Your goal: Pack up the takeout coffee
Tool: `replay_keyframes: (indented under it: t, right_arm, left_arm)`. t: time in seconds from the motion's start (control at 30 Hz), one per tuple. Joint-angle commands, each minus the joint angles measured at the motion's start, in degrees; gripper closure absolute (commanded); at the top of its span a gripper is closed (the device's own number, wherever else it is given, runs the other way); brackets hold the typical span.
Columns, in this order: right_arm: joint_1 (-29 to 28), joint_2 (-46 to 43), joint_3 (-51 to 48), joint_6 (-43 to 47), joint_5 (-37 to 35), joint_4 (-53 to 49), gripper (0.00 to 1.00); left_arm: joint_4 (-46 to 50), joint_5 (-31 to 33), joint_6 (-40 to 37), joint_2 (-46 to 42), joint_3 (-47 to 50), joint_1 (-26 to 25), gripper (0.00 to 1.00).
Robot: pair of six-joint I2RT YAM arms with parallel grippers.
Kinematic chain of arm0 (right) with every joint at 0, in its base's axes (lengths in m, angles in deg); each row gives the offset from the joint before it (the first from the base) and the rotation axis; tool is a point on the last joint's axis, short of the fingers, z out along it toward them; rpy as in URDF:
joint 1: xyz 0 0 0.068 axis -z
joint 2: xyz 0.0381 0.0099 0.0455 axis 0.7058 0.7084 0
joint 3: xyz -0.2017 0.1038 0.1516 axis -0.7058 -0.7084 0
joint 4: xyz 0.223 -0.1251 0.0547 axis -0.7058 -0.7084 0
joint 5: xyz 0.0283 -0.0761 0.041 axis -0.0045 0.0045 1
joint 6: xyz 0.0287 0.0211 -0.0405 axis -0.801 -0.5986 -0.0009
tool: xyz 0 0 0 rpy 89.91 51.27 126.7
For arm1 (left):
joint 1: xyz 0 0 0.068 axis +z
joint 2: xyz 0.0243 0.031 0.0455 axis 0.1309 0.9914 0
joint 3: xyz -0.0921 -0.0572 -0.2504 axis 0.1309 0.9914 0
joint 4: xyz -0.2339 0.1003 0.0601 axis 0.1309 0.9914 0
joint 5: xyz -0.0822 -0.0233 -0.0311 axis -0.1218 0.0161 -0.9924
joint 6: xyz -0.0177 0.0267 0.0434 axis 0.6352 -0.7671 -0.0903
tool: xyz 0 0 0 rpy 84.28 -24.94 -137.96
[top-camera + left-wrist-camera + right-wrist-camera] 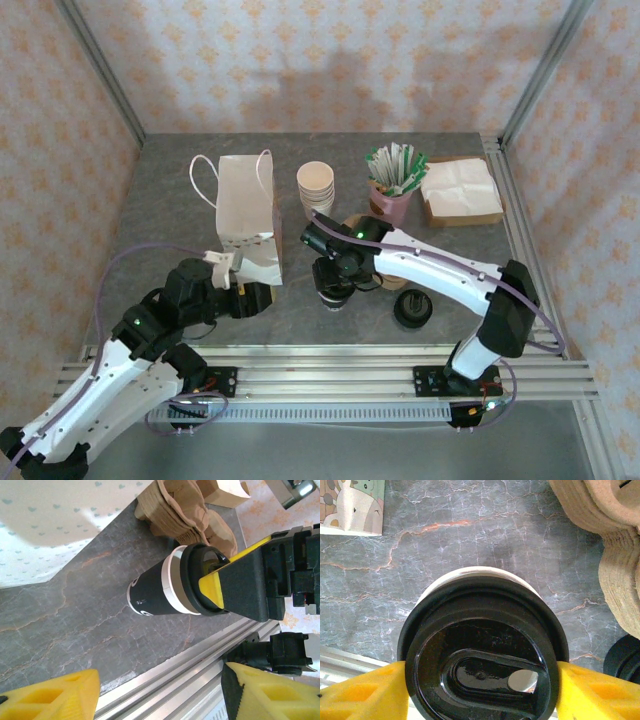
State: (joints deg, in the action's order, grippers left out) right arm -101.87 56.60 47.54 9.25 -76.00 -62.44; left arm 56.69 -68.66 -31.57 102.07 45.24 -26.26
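Note:
The takeout coffee (159,591) is a small cup with a dark sleeve, a pale rim and a round black lid (482,645). It stands upright near the table's front edge (330,296). My right gripper (482,692) is shut on it at the lid, one yellow finger (365,692) on each side. That grip can be seen from the side in the left wrist view (235,580). My left gripper (160,695) hangs open to the cup's left (252,297), by the paper bag's foot, with nothing between its fingers. The white paper bag (245,212) stands upright with its mouth open.
Behind the cup lie brown cup carriers (185,515). A stack of lidless cups (315,186), a pink cup of green packets (392,185) and a tray of napkins (462,192) stand at the back. Black lids (412,308) are stacked at the front right. Aluminium rails (330,362) edge the front.

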Motion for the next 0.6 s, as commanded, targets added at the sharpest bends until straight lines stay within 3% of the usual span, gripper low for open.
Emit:
replay_keyframes:
  t: [0.0,0.57]
  right_arm:
    - [-0.5,0.2,0.2,0.3,-0.4,-0.4,0.31]
    - [-0.5,1.6,-0.8,-0.5,-0.2,1.3,0.31]
  left_arm:
    - [-2.2,2.3,1.3,0.2,1.1,-1.0,0.34]
    - [-4.6,3.4,1.9,1.1,2.9,-2.9,0.33]
